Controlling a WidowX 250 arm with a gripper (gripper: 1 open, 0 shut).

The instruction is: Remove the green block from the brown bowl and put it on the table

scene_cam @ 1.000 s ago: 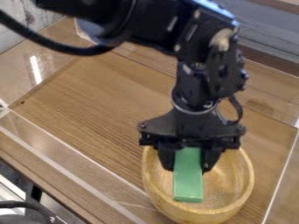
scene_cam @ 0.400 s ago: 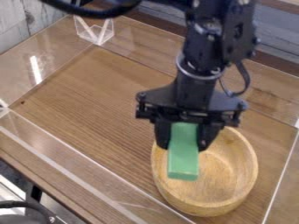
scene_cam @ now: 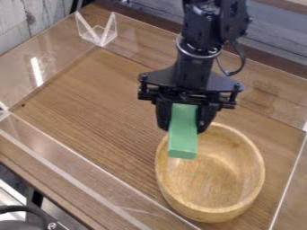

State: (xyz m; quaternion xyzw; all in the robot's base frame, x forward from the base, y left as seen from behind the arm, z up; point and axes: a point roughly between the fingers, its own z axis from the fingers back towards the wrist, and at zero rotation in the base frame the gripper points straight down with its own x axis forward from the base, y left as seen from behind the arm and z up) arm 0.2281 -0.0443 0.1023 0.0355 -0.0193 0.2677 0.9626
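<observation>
Right at the front edge there's the low clear acrylic wall (scene_cam: 72, 171) that runs round the brown wood-grain table (scene_cam: 108, 99); just behind it sits the wide, shallow, light tan wooden bowl (scene_cam: 216, 175) with its thick rim, and it looks empty now; hanging over the bowl's back-left rim is the flat, bright green rectangular block (scene_cam: 182, 133), held upright, lower end clear of the wood as far as I can tell; the black gripper (scene_cam: 185, 110) has it pinched by the top end, jaws partly closed on either side of it, pointing straight down; the dark arm goes up and out of shot behind that, and way back there's a little clear plastic stand (scene_cam: 96, 30) near the far wall.

What could go wrong, my guess: the grip is only on the top bit of a long bar, so it could swing or slip out; if it lets go here, the block likely hits the rim and tips back into the bowl; go down too early and the low end could clip the rim and shove the bowl; needs open table to the left first.
</observation>
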